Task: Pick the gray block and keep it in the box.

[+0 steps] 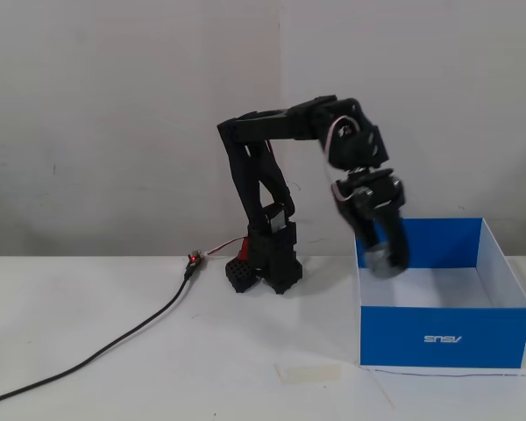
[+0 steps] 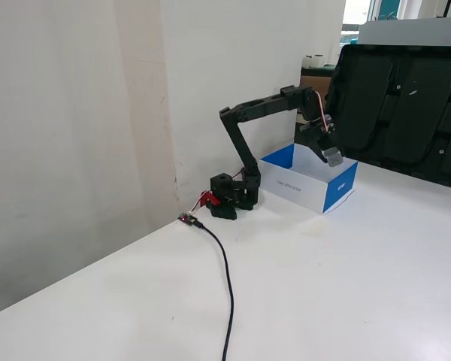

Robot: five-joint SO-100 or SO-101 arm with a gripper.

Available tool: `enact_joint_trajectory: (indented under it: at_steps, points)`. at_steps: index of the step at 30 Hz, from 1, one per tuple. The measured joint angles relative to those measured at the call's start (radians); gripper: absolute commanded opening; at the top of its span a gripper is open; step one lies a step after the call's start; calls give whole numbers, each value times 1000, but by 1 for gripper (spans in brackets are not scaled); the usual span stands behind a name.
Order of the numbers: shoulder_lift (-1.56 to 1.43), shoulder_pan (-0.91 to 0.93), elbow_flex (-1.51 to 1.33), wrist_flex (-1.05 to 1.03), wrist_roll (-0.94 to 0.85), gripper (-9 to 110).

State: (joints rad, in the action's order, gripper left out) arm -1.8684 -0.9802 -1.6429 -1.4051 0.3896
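Note:
The box is blue outside with a white logo and a white floor, and stands on the white table at the right in a fixed view. It also shows in the other fixed view, behind the arm's base. My gripper hangs over the box's left part, pointing down, slightly blurred. It is shut on the gray block, a small gray cube held above the box floor. In the other fixed view the gripper holds the block above the box's opening.
The arm's black base stands left of the box. A black cable runs from it across the table to the left. A strip of tape lies in front of the box. A large black panel stands behind the box.

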Motion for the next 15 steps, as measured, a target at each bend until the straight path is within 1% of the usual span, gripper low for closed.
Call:
enact_joint_trajectory:
  at_steps: [6, 9, 10, 11, 15]
  points:
    - [0, -144, 0, 28, 0, 8]
    - [0, -195, 0, 55, 0, 11]
    - [2, -212, 0, 61, 0, 14]
    - [8, -229, 0, 66, 0, 21]
    - [43, -261, 0, 72, 0, 25]
